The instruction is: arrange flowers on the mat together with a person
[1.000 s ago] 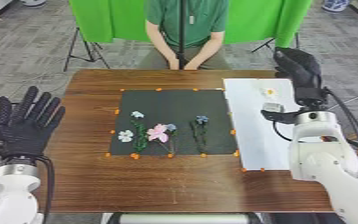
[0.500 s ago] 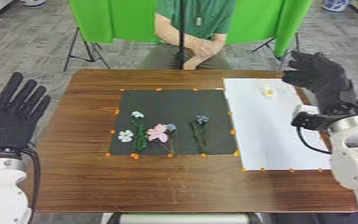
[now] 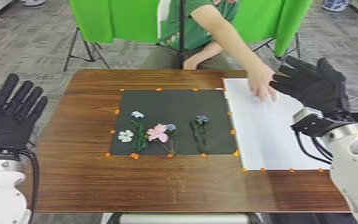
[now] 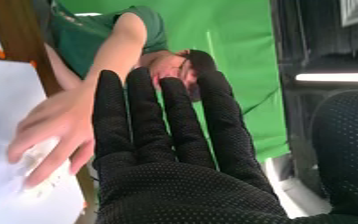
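Flanking the mat, left hand and right hand hang open near table edges.

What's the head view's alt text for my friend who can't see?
A person's hand is over a white sheet beside the robot's open right hand. Pink, white and blue flowers lie on a dark mat; the robot's open left hand is at the left.
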Robot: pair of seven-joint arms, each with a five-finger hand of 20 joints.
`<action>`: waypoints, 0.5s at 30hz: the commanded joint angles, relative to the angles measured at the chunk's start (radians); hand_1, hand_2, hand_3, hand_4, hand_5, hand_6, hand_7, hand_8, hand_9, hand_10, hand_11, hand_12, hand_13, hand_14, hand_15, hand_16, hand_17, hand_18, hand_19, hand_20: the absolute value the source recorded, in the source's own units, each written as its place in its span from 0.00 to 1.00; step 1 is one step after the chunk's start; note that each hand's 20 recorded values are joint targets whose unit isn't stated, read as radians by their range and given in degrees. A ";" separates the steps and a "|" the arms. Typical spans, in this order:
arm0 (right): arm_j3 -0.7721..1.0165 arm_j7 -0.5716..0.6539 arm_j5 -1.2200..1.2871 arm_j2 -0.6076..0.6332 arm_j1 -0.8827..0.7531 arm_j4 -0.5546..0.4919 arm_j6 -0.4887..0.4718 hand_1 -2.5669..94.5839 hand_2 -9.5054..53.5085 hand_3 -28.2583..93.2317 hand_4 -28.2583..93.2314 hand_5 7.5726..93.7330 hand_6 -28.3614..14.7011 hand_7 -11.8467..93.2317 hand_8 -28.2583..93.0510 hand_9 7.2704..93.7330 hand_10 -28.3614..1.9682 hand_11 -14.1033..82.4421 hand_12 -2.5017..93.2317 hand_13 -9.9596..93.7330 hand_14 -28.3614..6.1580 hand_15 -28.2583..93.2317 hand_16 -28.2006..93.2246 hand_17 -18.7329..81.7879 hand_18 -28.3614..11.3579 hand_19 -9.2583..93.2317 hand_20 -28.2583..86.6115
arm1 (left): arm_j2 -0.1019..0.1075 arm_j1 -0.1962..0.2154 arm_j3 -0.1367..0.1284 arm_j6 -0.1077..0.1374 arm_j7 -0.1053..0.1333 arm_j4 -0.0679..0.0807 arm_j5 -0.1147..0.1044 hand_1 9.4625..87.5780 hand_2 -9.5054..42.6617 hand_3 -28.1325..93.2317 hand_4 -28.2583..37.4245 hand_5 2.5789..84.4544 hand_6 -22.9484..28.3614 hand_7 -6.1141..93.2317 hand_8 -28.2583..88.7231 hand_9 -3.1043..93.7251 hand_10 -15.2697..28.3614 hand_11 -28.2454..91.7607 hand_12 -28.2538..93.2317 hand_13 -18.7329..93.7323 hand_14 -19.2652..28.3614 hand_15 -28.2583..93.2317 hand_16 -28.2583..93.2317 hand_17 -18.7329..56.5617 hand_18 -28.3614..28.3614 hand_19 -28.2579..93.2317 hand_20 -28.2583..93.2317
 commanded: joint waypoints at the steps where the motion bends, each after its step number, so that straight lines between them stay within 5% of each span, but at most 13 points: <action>1: -0.007 0.008 -0.017 -0.005 -0.001 -0.001 -0.018 0.18 0.28 0.82 0.05 0.41 0.55 0.23 0.16 0.39 0.39 0.19 0.19 0.43 0.36 0.37 0.40 0.35 0.23 0.42 0.35 | -0.014 0.026 -0.004 0.012 0.010 -0.003 -0.009 0.21 0.43 0.76 0.00 0.43 0.57 0.16 0.17 0.38 0.68 0.36 0.31 0.36 0.69 0.40 0.19 0.19 0.72 0.44 0.33; 5: 0.018 -0.013 -0.073 -0.009 -0.035 -0.013 -0.006 0.18 0.27 0.82 0.05 0.42 0.55 0.24 0.16 0.39 0.39 0.19 0.19 0.43 0.35 0.37 0.40 0.35 0.23 0.42 0.36 | -0.019 0.019 0.004 -0.002 0.015 -0.001 -0.035 0.21 0.43 0.76 0.00 0.43 0.57 0.16 0.17 0.39 0.68 0.36 0.31 0.36 0.68 0.40 0.19 0.19 0.72 0.44 0.33; 15: 0.045 -0.032 -0.052 -0.011 -0.071 -0.041 -0.002 0.18 0.25 0.82 0.05 0.43 0.56 0.24 0.16 0.40 0.40 0.19 0.19 0.44 0.36 0.37 0.41 0.35 0.22 0.42 0.36 | -0.012 0.009 0.000 -0.013 -0.001 0.003 -0.006 0.21 0.44 0.76 0.00 0.43 0.57 0.16 0.17 0.39 0.68 0.36 0.31 0.36 0.69 0.40 0.18 0.19 0.72 0.44 0.33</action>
